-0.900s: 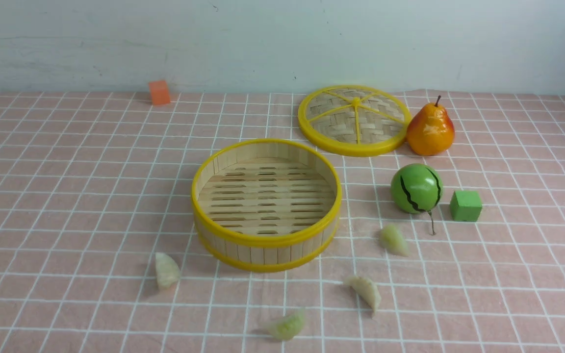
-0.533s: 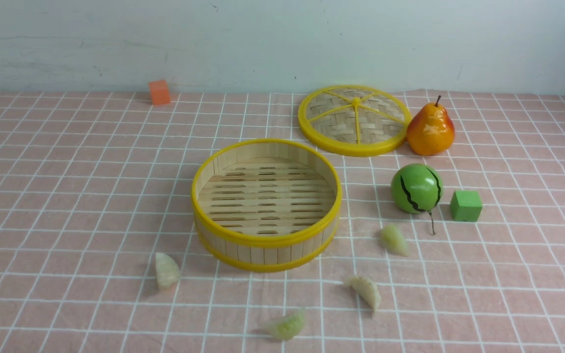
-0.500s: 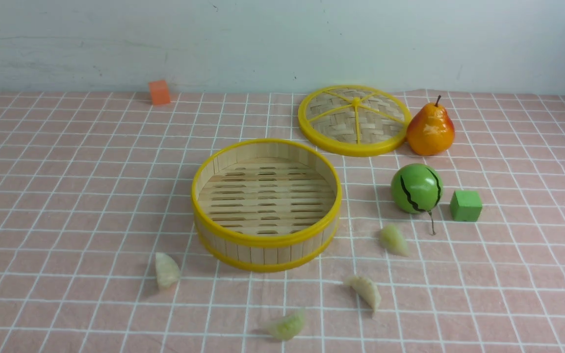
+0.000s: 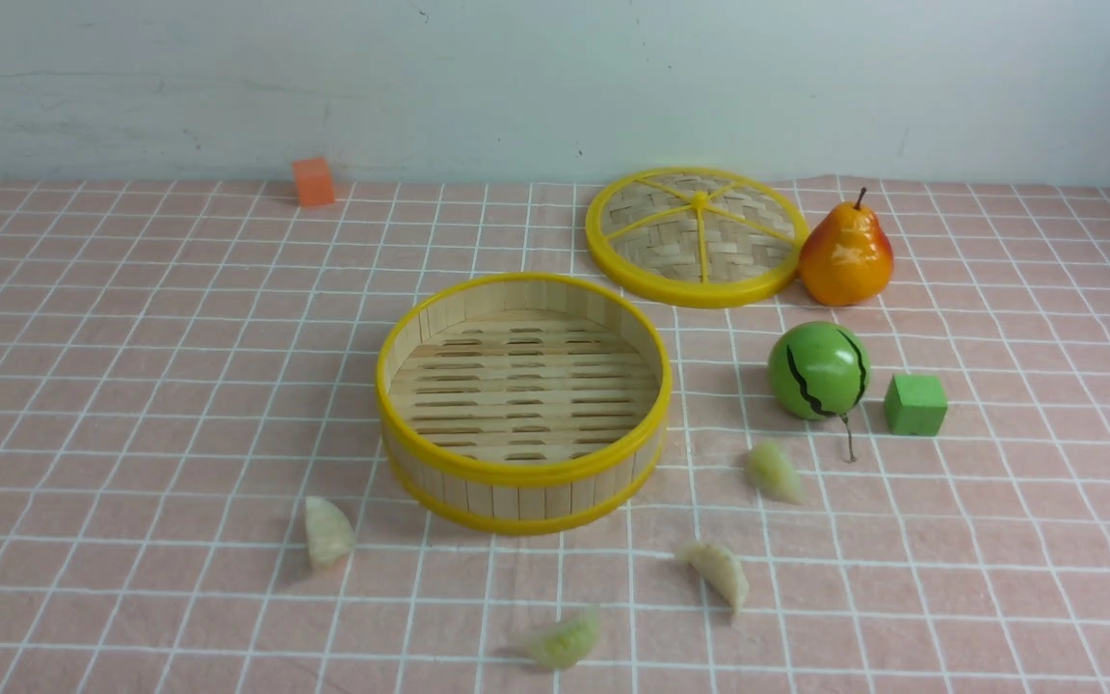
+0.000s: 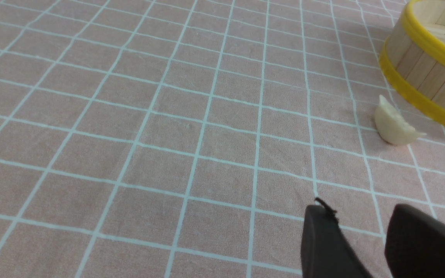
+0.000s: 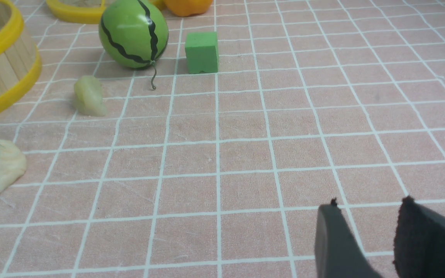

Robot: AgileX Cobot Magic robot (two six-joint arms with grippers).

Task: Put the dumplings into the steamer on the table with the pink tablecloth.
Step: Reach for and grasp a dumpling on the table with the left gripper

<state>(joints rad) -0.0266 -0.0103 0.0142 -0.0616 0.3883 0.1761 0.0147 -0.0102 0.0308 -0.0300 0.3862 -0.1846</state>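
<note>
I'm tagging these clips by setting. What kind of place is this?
Likely a staged tabletop test setup, not a real kitchen: pink tablecloth against a bare wall, a toy-looking pear and green melon ball, and a loose green cube.

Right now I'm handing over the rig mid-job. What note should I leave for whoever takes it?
Pincers: left pincer and right pincer both open and empty, over the pink tablecloth.
Things: steamer mid-table, empty, its lid lying behind it. Four dumplings lie on the cloth around the steamer's near side, the last one by the melon.
Done: nothing loaded.
Left: all four dumplings go into the steamer.
</note>
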